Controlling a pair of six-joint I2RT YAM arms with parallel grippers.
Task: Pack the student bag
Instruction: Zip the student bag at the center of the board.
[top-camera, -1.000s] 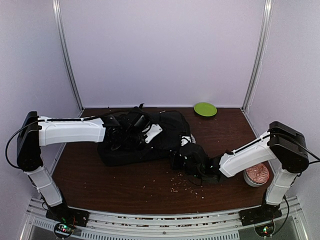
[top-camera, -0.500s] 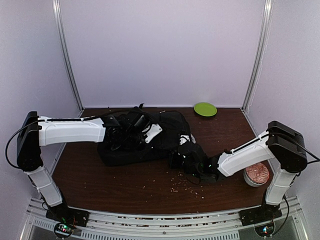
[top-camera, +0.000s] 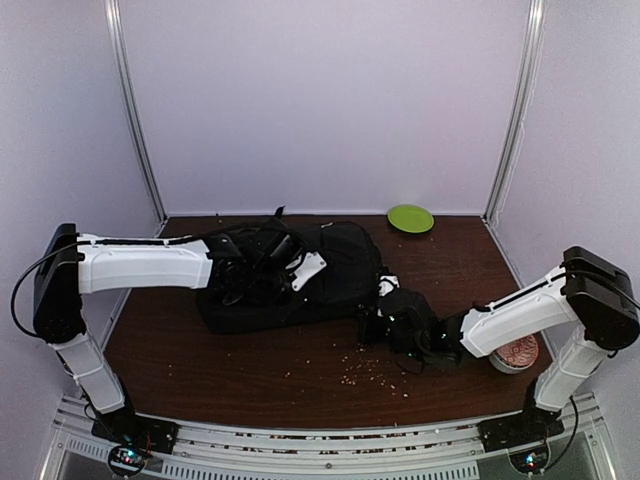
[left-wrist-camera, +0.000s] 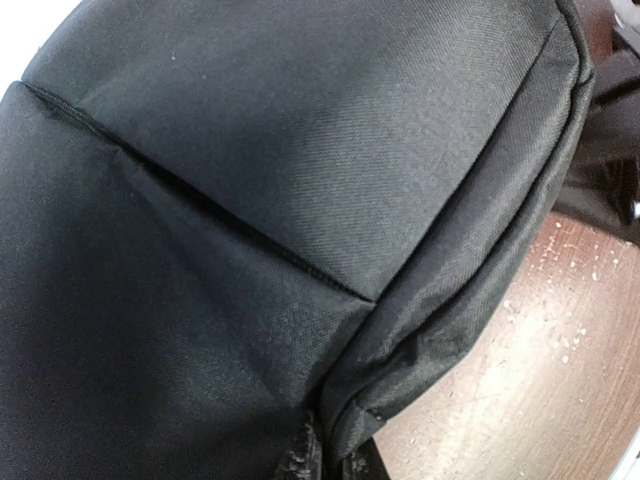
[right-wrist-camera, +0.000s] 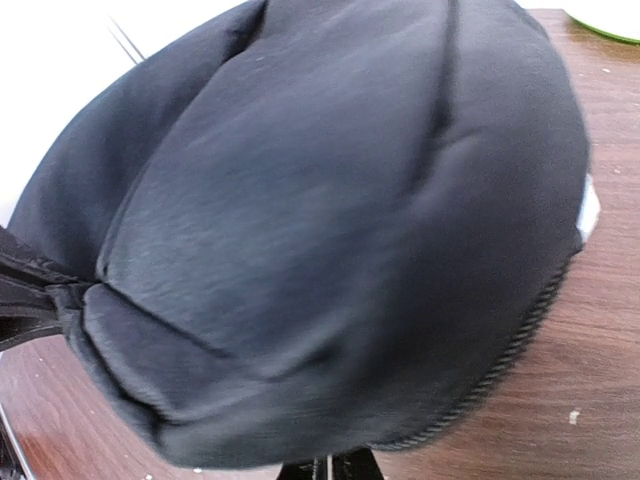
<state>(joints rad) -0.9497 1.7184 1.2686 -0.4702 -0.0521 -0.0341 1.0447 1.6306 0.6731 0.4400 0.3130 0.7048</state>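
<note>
the student bag (top-camera: 345, 262) lies flat on the table (top-camera: 250, 360), in the middle and closer to the far edge, with its long side along that edge. the left gripper (top-camera: 270, 265) is down on the left half of the bag. in the left wrist view mostly black cloth and a seam are seen, so i cannot tell if its fingers are closed or released. the right gripper (top-camera: 385, 318) is at the bag's near right end. the right wrist view is full of dark padded cloth, so its fingers also cannot be judged. small crumbs (top-camera: 372, 372) are scattered towards the near edge. a green plate (top-camera: 411, 218) sits near the far right corner, and a bowl (top-camera: 515, 352) stands by the right edge.
</note>
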